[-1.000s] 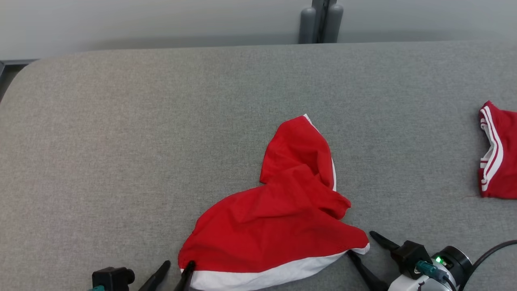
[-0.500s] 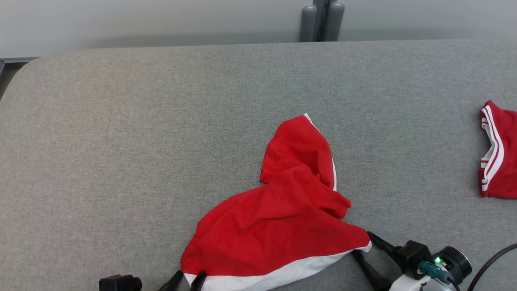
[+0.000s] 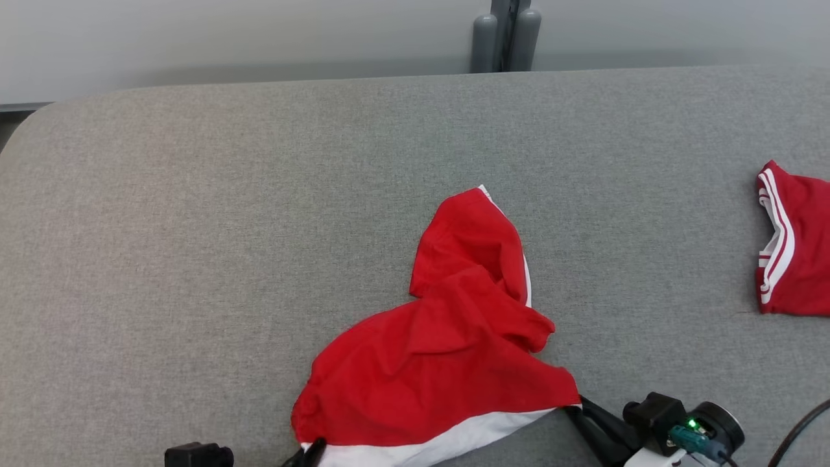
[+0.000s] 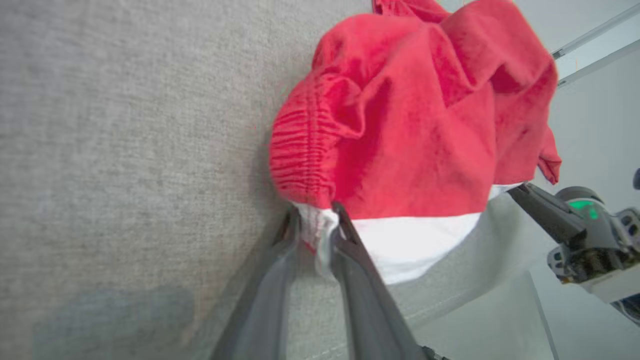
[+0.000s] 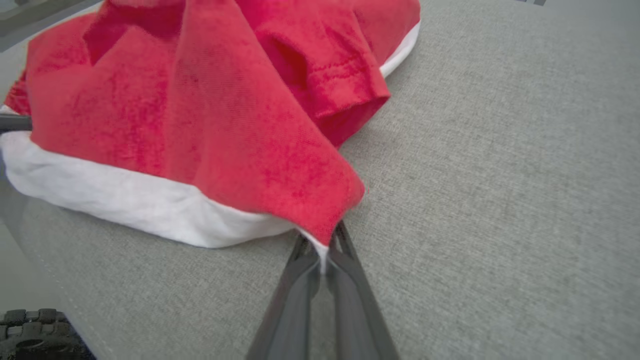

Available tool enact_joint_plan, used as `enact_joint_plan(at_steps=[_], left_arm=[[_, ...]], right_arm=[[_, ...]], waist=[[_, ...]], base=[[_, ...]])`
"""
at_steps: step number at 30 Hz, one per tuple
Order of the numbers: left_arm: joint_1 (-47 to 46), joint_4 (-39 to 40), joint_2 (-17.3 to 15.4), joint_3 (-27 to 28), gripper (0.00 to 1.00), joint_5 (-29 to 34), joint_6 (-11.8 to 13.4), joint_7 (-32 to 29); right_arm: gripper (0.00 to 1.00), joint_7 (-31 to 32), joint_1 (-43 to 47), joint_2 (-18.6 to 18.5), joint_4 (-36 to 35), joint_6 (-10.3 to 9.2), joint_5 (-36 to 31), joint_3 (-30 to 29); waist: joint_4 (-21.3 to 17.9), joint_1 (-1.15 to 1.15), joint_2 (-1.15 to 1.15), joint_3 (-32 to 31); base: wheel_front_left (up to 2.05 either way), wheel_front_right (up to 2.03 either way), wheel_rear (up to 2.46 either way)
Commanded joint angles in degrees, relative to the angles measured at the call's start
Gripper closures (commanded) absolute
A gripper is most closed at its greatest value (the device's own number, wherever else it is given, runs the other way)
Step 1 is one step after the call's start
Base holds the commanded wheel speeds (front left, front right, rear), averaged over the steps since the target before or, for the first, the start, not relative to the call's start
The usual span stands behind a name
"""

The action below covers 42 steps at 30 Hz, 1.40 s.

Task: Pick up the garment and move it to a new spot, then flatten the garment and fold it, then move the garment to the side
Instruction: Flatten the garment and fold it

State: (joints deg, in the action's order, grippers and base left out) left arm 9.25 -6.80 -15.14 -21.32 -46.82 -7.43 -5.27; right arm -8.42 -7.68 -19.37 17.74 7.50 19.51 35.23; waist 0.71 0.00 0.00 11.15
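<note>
Surface [image 3: 194,227]: grey woven padding with a rounded far-left corner.
Garment [image 3: 441,363]: red cloth with a white band, lying crumpled at the near edge, slightly right of the middle.
Garment, long axis: runs along the white band from the near-left end to the right end. The right end sits a little farther from the near edge.
Garment, pointing: a narrower red lobe rises from the wide body toward the far edge. Its tip has thin white trim.
Garment, lay: the middle is humped and folded over itself. The white band faces the near edge.
Garment, waistband: the left wrist view shows gathered elastic at the left end.
Left gripper [image 4: 315,225]: at the left end of the white band. The fingers are narrow, with the band corner bunched between them.
Right gripper [image 5: 322,245]: at the right end of the white band. The fingers are nearly together, pinching the white corner under the red edge.
Gripper layout: one at each end of the band, both at the near edge and pointing toward the far edge.
Second garment [image 3: 794,259]: red with white stripes, at the right edge, well apart from the first.
Posts [image 3: 496,42]: two grey uprights behind the far edge.
</note>
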Motion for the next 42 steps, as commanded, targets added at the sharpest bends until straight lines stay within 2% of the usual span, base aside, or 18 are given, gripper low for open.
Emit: enact_joint_plan(at_steps=[1, 6, 12, 16, 20, 21, 22, 24, 27, 30, 31, 36, 39, 42], left_arm=[[-0.6, 1.2, -0.6, -0.4, 1.00, -1.6, -0.1, 0.7], [0.0, 10.9, -2.6, -0.5, 1.00, -6.2, -0.1, 1.7], [-1.5, 31.5, -5.9, 1.6, 1.00, -11.0, 0.1, 0.0], [-8.6, 41.3, -8.0, 3.6, 1.00, -11.5, 1.6, -4.1], [-24.4, 42.6, -9.0, 6.5, 1.00, -11.5, 4.0, -9.6], [-29.6, 41.1, -9.3, 6.8, 1.00, -11.2, 4.6, -11.4], [-29.6, 41.1, -9.3, 6.8, 1.00, -11.2, 4.6, -11.4], [-40.7, 36.3, -9.1, 7.5, 1.00, -9.9, 5.6, -13.8], [-57.8, 26.0, -7.6, 7.0, 1.00, -6.8, 6.6, -16.1], [-73.1, 14.5, -5.3, 5.9, 1.00, -2.9, 6.5, -15.8], [-81.7, 6.6, -3.6, 5.2, 1.00, -0.2, 5.8, -13.7], [-96.7, -10.4, -1.3, 3.7, 1.00, 8.6, 3.9, -1.9], [-100.0, -18.7, -0.5, 2.6, 1.00, 13.0, 3.3, 6.5], [-98.2, -26.5, 0.1, 1.2, 1.00, 14.9, 2.5, 13.1]], right_arm=[[1.00, -0.3, -0.3, -1.5, -0.8, -0.02, 1.3, 0.6], [1.00, -0.5, 1.9, -4.3, -7.1, -0.02, 6.7, -3.1], [1.00, 5.2, 4.7, -9.7, -26.5, -0.01, 17.6, -11.9], [1.00, 10.2, 2.1, -13.6, -38.9, -0.01, 24.8, -18.9], [1.00, 15.1, -7.2, -17.0, -44.3, -0.01, 30.2, -24.0], [1.00, 16.3, -10.8, -17.9, -44.0, -0.01, 31.0, -25.1], [1.00, 16.3, -10.8, -17.9, -44.0, -0.01, 31.0, -25.1], [1.00, 18.7, -18.9, -19.5, -42.2, -0.02, 30.7, -26.3], [1.00, 21.5, -32.9, -18.9, -36.8, -0.01, 30.6, -26.2], [1.00, 22.8, -47.4, -15.7, -28.7, -0.02, 28.2, -25.0], [1.00, 21.5, -56.5, -12.4, -22.4, -0.02, 25.0, -23.9], [1.00, 11.5, -72.1, -1.7, -6.3, -0.02, 15.4, -23.7], [1.00, 3.8, -75.6, 3.5, 1.4, -0.03, 11.1, -23.8], [1.00, -2.1, -73.7, 6.4, 7.9, -0.03, 9.3, -22.3]], waist=[[-0.4, 0.00, 0.00, -0.3], [-1.3, 0.00, 0.00, -0.9], [-3.4, 0.00, 0.00, 0.6], [-4.1, 0.00, 0.00, 4.3], [-4.0, 0.00, 0.00, 10.5], [-3.9, 0.00, 0.00, 12.3], [-3.9, 0.00, 0.00, 12.3], [-3.6, 0.00, 0.00, 15.8], [-3.3, 0.00, 0.00, 21.0], [-3.4, 0.00, 0.00, 25.4], [-3.6, 0.00, 0.00, 27.5], [-4.6, 0.00, 0.00, 29.6], [-4.8, 0.00, 0.00, 30.6], [-4.8, 0.00, 0.00, 30.9]], base=[[0.00, 0.00, 0.00], [0.00, 0.00, 0.00], [0.00, 0.00, 0.00], [0.00, 0.00, 0.00], [0.00, 0.00, 0.00], [0.00, 0.00, 0.00], [0.00, 0.00, 0.00], [0.00, 0.00, 0.00], [0.00, 0.00, 0.00], [0.00, 0.00, 0.00], [0.00, 0.00, 0.00], [0.00, 0.00, 0.00], [0.00, 0.00, 0.00], [0.00, 0.00, 0.00]])
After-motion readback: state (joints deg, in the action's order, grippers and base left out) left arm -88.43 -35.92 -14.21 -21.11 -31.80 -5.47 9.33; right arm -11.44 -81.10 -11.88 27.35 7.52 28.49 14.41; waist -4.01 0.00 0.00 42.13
